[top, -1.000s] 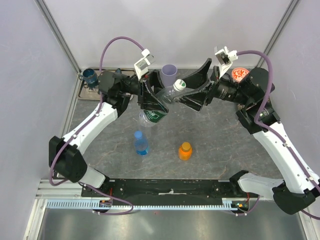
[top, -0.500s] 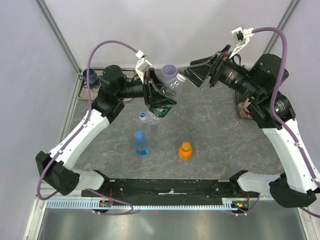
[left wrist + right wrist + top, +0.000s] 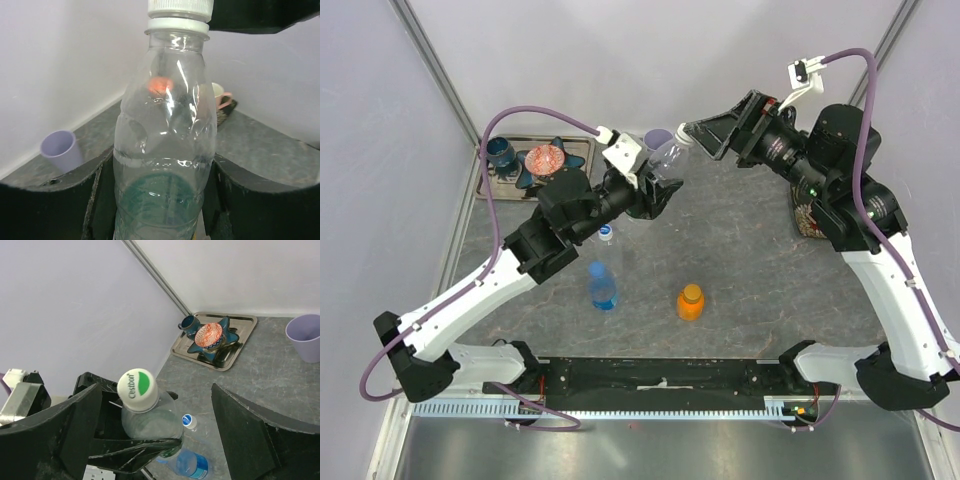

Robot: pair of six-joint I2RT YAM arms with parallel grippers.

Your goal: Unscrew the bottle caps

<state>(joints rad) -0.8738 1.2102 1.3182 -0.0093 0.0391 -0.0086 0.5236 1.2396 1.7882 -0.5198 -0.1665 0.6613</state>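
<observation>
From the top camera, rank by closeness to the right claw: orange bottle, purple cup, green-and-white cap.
1. Green-and-white cap, right beside the right gripper.
2. Purple cup, just left of the cap.
3. Orange bottle, front centre of the table.

Your left gripper (image 3: 655, 192) has a bottle (image 3: 165, 150) clamped between its fingers. The cap (image 3: 137, 383) sits between your right gripper's (image 3: 156, 390) fingers, touching neither. Ahead of that gripper lies a tray (image 3: 246, 332), a cup (image 3: 305, 337) to its right. Beneath the gripper stand a second bottle (image 3: 188, 421) and a third bottle (image 3: 187, 465).
</observation>
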